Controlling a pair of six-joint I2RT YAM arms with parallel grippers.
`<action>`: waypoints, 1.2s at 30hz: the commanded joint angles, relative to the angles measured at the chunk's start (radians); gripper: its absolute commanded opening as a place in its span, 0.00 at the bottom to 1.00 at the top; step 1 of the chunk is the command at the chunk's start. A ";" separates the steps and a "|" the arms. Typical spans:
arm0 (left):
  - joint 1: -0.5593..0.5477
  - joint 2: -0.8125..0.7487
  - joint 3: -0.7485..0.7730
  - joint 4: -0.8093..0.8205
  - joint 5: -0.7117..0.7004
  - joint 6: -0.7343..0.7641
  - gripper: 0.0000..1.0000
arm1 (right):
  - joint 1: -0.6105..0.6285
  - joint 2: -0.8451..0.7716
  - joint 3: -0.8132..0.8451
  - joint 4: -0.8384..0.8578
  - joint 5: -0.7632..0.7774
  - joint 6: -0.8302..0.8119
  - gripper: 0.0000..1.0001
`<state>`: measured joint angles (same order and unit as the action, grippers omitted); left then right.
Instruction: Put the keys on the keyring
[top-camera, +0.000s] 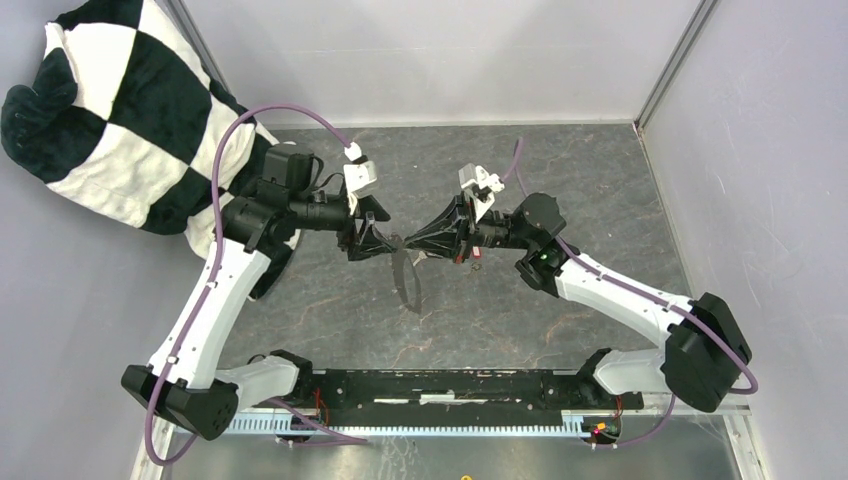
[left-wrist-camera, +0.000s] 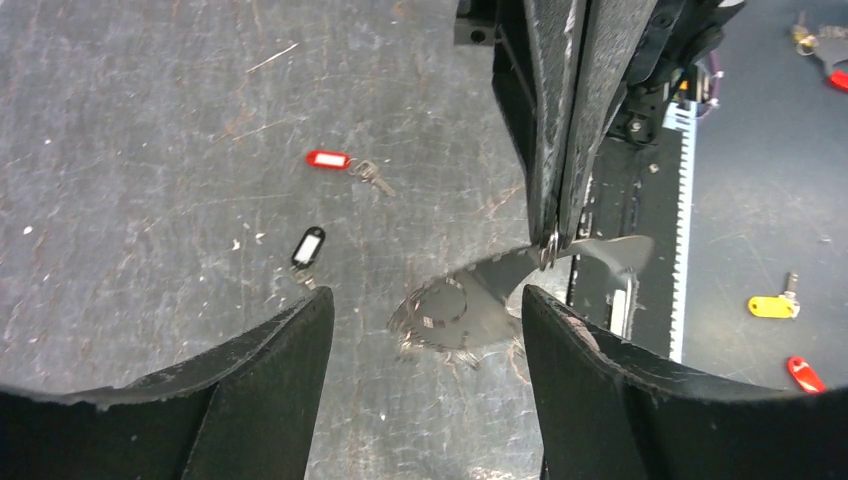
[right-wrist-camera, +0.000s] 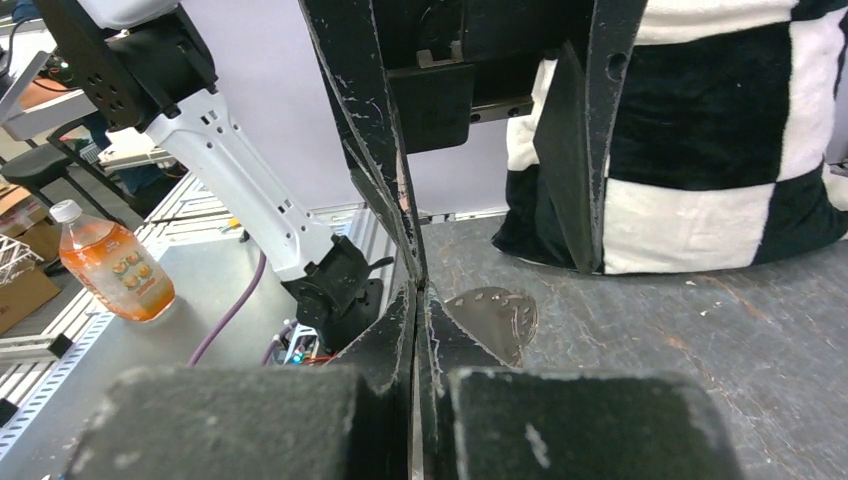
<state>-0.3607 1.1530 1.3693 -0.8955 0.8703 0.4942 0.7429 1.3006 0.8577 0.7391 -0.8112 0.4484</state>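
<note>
The right gripper (left-wrist-camera: 552, 238) pinches the top of the large, thin, jagged silvery-grey metal keyring (top-camera: 405, 278), the left gripper (left-wrist-camera: 425, 300) gapes empty around it, and the red-tagged key (left-wrist-camera: 328, 159) and the black-tagged key (left-wrist-camera: 308, 247) lie flat on the table beside the keyring, likelier the right arm's to fetch once the left gripper has taken the keyring.

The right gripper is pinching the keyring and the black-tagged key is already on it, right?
Not quite. The right gripper pinches the keyring, but the black-tagged key lies loose on the table, apart from the ring, as the left wrist view shows.
</note>
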 joint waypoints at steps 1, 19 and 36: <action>-0.013 -0.021 0.001 0.005 0.093 -0.040 0.76 | 0.026 -0.037 0.026 0.033 0.024 -0.003 0.00; -0.033 -0.109 -0.061 0.091 -0.014 -0.222 0.81 | 0.098 -0.083 0.072 -0.219 0.254 -0.158 0.00; -0.033 -0.091 -0.058 0.009 0.040 -0.032 0.53 | 0.115 -0.078 0.073 -0.186 0.258 -0.127 0.00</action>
<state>-0.3897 1.0328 1.2850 -0.8619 0.8749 0.3714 0.8494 1.2278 0.8795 0.4660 -0.5091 0.2981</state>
